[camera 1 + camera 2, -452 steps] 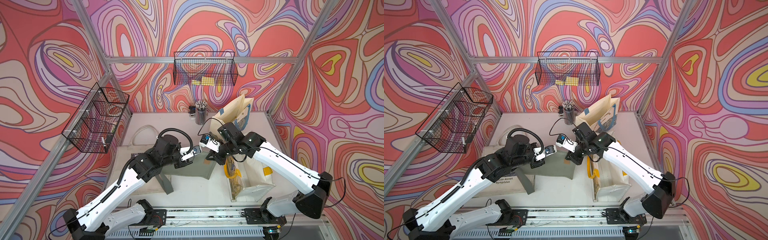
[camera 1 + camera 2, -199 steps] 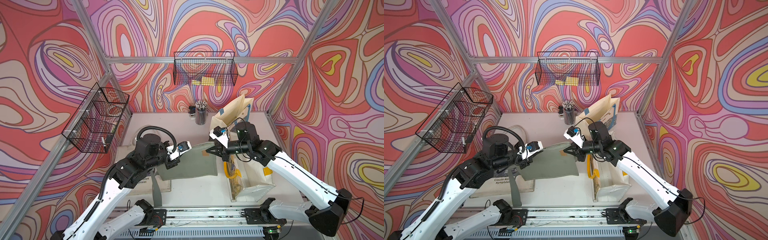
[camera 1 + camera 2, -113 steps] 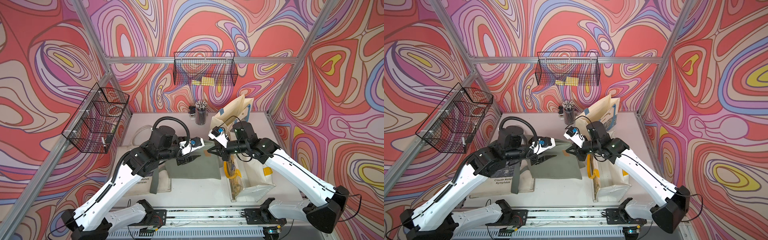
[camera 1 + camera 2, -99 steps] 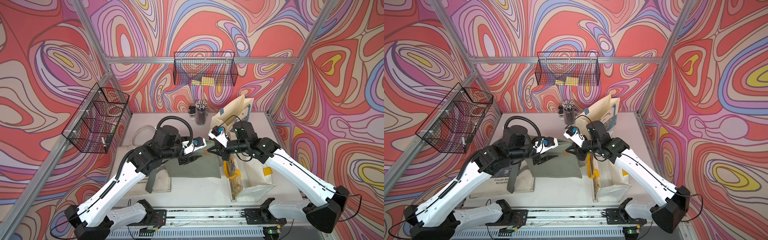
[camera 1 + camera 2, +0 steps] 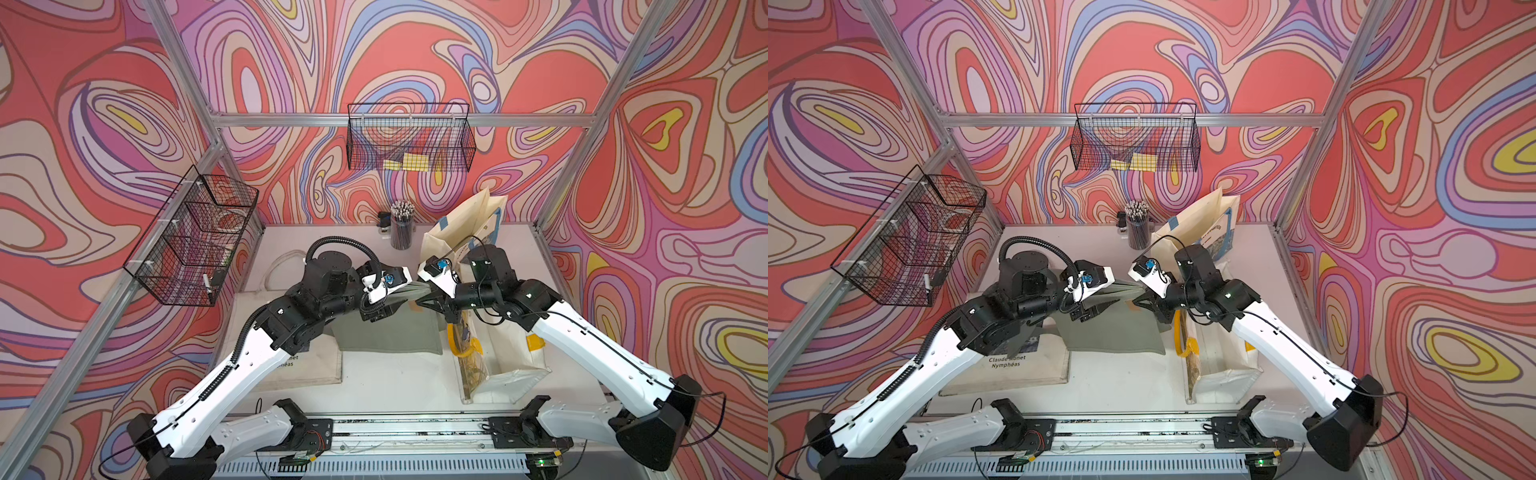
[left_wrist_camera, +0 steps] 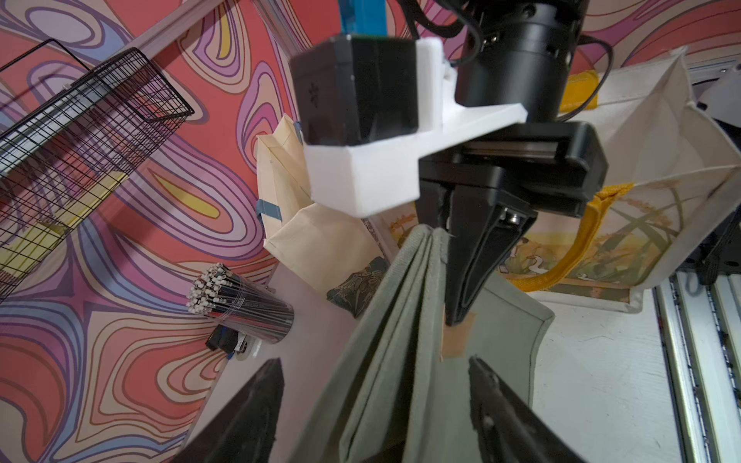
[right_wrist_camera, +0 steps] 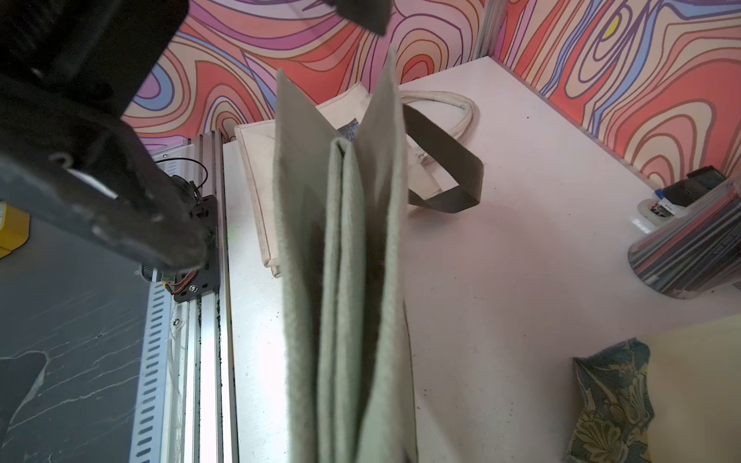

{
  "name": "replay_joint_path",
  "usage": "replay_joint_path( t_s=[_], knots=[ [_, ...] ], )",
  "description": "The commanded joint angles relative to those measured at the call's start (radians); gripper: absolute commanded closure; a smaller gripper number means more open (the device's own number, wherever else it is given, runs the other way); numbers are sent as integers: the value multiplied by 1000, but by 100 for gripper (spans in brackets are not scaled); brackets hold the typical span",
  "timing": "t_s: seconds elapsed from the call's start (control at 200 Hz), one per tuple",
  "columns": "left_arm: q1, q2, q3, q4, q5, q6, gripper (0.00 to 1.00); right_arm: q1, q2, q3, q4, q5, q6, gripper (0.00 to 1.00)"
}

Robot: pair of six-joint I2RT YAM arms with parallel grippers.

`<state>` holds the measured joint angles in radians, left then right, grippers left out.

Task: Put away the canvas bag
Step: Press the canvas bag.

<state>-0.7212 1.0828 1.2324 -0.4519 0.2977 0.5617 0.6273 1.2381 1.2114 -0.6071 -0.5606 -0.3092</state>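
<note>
The right pincer [image 5: 423, 297] is clenched on the upper folded edge of the green canvas bag [image 5: 386, 336]; in the left wrist view its black fingers [image 6: 467, 276] come together on the fabric just above a tan patch [image 6: 457, 336] on the bag's side. Facing it, the left pincer [image 5: 376, 312] stands released, its two fingers [image 6: 256, 405] spread wide on either side of the same bag, with the cloth passing between them and not pinched. The bag hangs from the right pincer in flat pleats, as the right wrist view shows, with its dark strap [image 7: 445, 160] looping down toward the worktop [image 5: 386, 382]. In both top views the bag sits in the middle of the worktop between the two arms, its upper edge raised and its lower edge low; whether that edge rests on the surface I cannot tell. To the robot's left, partly under the left arm, a cream tote [image 5: 1017, 370] printed "Claude Monet Nymphéas" lies flat. To the right a white tote [image 5: 511, 361] with a yellow handle [image 5: 461, 351] stands just beside the green bag. Farther back are a cup of pencils [image 5: 401, 232], a leaning cream bag [image 5: 465, 220], and a wire basket [image 5: 409, 141] on the rear wall.
</note>
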Motion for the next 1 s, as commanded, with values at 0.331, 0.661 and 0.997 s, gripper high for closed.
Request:
replay_joint_path(
  t_s=[0.331, 0.661, 0.997],
  knots=[
    [-7, 96, 22, 38, -5, -4, 29, -3, -56, -5, 150, 5, -148, 100],
    [-7, 123, 71, -21, 14, 27, 100, -3, -76, -44, 201, 38, -127, 100],
    [11, 19, 73, -45, 139, 93, 100, -3, -107, -178, 243, 5, 35, 64]
  ],
)
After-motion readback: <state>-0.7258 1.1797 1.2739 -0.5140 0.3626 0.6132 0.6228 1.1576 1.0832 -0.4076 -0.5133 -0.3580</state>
